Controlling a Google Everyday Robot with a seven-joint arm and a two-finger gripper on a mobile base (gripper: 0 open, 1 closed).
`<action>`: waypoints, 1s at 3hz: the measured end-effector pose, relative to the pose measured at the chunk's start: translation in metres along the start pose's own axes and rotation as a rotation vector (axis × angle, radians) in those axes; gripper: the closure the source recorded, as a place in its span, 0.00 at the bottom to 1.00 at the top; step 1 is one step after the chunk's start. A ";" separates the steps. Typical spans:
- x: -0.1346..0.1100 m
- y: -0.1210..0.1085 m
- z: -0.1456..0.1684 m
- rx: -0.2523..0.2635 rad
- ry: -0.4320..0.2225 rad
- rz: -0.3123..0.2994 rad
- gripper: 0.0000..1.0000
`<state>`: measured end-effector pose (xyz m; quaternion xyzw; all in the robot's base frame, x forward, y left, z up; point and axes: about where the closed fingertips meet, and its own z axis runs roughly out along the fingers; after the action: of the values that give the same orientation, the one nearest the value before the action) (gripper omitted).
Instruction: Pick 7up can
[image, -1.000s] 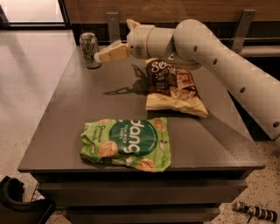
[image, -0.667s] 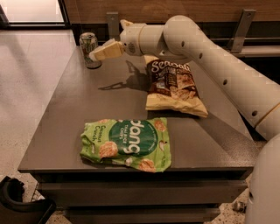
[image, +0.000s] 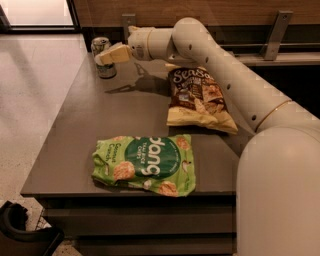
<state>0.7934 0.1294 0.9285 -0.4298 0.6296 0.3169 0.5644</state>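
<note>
While my arm (image: 225, 75) reaches in from the right across the desk (image: 125, 115), the end effector (image: 107, 54) sits above the far left corner, pointing left.

- 7up can (image: 106, 71): upright at the far left corner of the desk, close to the edge. Silver top and pale lower body both show. The end effector crosses its upper middle in this view. Touching or merely in front: cannot tell.
- End effector state: wide open, not holding anything.
- Can opening: not visible from here, so contents unknown.
- Brown and yellow snack bag (image: 200, 97): lies flat on the right half of the desk, partly under my arm, top end toward the back. It looks puffed. Nothing of its inside shows, only the printed chips.
- Green snack bag (image: 145, 164): lies flat near the front edge, lengthwise left to right, with "dang" in white letters. It is crinkled, and its contents are likewise hidden.
- The two bags are apart from each other, and both are well apart from the can.
- Shadow (image: 135, 85) of the end effector falls on the bare desk between the can and the brown bag.
</note>
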 end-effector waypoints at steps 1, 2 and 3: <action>0.009 0.002 0.023 -0.018 -0.014 0.032 0.00; 0.020 0.009 0.045 -0.040 -0.019 0.060 0.00; 0.028 0.014 0.059 -0.048 -0.032 0.081 0.22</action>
<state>0.8066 0.1826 0.8897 -0.4122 0.6294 0.3613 0.5508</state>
